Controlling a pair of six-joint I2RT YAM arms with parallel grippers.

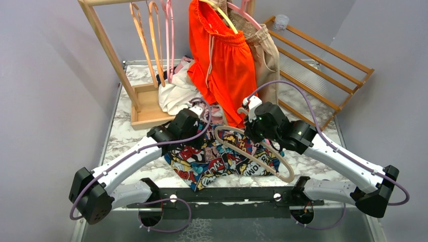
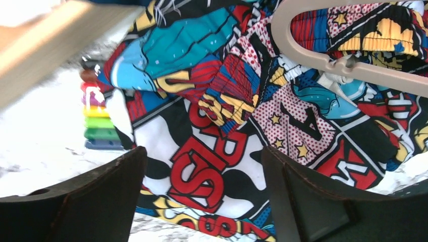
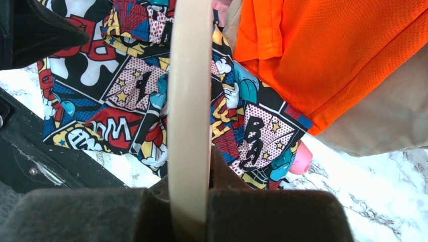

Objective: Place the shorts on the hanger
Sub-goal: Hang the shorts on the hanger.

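Observation:
The comic-print shorts (image 1: 212, 161) lie crumpled on the marble table between the two arms. The cream hanger (image 1: 289, 175) is held tilted above them. My right gripper (image 1: 251, 128) is shut on the hanger; in the right wrist view its bar (image 3: 189, 91) runs straight up from between the closed jaws (image 3: 189, 201), with the shorts (image 3: 121, 96) beneath. My left gripper (image 2: 202, 194) stands open low over the shorts (image 2: 212, 166), its dark fingers (image 2: 101, 196) either side of a red-lettered panel. One hanger arm (image 2: 353, 68) crosses the upper right of that view.
A wooden rack (image 1: 108, 50) at the back left holds orange and pink hangers (image 1: 151, 35). Plain orange shorts (image 1: 222, 55) and beige shorts (image 1: 265, 55) hang just behind the work area. A white cloth (image 1: 176, 93) and a slatted wooden frame (image 1: 323, 65) lie nearby.

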